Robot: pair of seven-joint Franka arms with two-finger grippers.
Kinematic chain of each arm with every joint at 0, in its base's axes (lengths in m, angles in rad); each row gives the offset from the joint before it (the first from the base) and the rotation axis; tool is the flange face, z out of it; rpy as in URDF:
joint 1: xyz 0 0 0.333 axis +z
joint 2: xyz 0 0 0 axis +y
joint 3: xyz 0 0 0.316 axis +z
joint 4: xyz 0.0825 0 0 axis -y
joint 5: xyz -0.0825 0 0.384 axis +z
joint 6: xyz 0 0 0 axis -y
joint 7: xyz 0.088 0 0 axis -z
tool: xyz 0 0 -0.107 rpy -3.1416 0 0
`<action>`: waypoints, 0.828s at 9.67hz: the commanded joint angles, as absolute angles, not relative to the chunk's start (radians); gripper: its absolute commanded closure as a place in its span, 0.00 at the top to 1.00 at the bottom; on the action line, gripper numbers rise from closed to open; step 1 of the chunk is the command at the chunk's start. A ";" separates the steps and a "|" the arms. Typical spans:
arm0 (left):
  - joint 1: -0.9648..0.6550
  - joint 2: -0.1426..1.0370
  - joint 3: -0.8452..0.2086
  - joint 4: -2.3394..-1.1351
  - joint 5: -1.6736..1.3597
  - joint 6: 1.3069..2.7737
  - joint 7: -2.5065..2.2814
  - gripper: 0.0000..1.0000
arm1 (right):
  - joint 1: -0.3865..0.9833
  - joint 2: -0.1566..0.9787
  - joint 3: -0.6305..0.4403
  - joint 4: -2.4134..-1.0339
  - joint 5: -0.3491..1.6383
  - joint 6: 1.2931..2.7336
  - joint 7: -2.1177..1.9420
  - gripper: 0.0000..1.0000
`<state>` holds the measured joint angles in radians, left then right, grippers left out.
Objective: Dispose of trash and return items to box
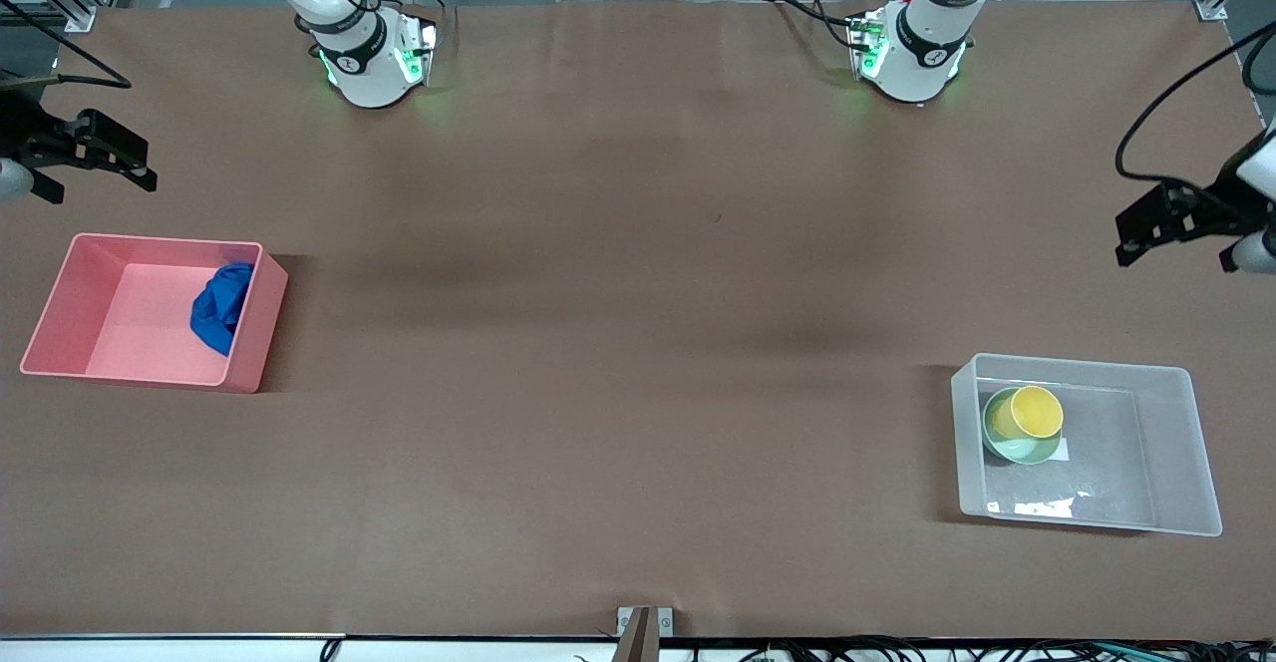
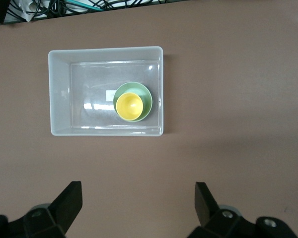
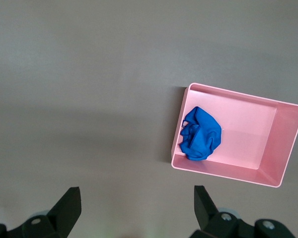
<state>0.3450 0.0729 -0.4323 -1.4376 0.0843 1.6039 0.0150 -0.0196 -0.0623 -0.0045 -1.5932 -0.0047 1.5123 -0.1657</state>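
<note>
The blue trash wad [image 1: 221, 308] lies in the pink bin [image 1: 60, 303] at the right arm's end of the table; it also shows in the right wrist view [image 3: 201, 134]. The yellow cup [image 1: 1037, 411] sits in the mint-green bowl [image 1: 1005, 445], which stands in the clear box [image 1: 1191, 443] at the left arm's end. Cup [image 2: 129, 105], bowl [image 2: 146, 96] and box [image 2: 59, 89] show in the left wrist view. My left gripper [image 1: 1166, 228] [image 2: 137, 191] is open and empty, high over bare table beside the box. My right gripper [image 1: 100, 178] [image 3: 136, 193] is open and empty, high over bare table beside the pink bin [image 3: 283, 144].
A brown mat covers the whole table. A white label [image 2: 110, 94] lies on the box floor next to the bowl. The two arm bases [image 1: 369, 54] [image 1: 912, 49] stand along the table edge farthest from the front camera. Cables run along the edge nearest that camera.
</note>
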 commanded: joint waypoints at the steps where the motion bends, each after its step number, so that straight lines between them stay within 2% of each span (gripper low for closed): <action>1: 0.211 0.012 -0.268 -1.520 0.025 1.560 0.021 1.00 | -0.018 -0.067 -0.006 -1.598 -0.008 1.509 -0.164 1.00; 3: 0.100 -0.044 -0.171 -1.586 0.020 1.559 0.006 1.00 | -0.018 -0.067 -0.006 -1.598 -0.009 1.509 -0.164 1.00; 6: 0.086 -0.110 -0.166 -1.666 -0.009 1.560 -0.003 1.00 | -0.018 -0.067 -0.006 -1.600 -0.009 1.511 -0.164 1.00; 8: 0.077 -0.107 -0.167 -1.660 -0.011 1.557 0.000 1.00 | -0.018 -0.066 -0.006 -1.600 -0.011 1.511 -0.164 1.00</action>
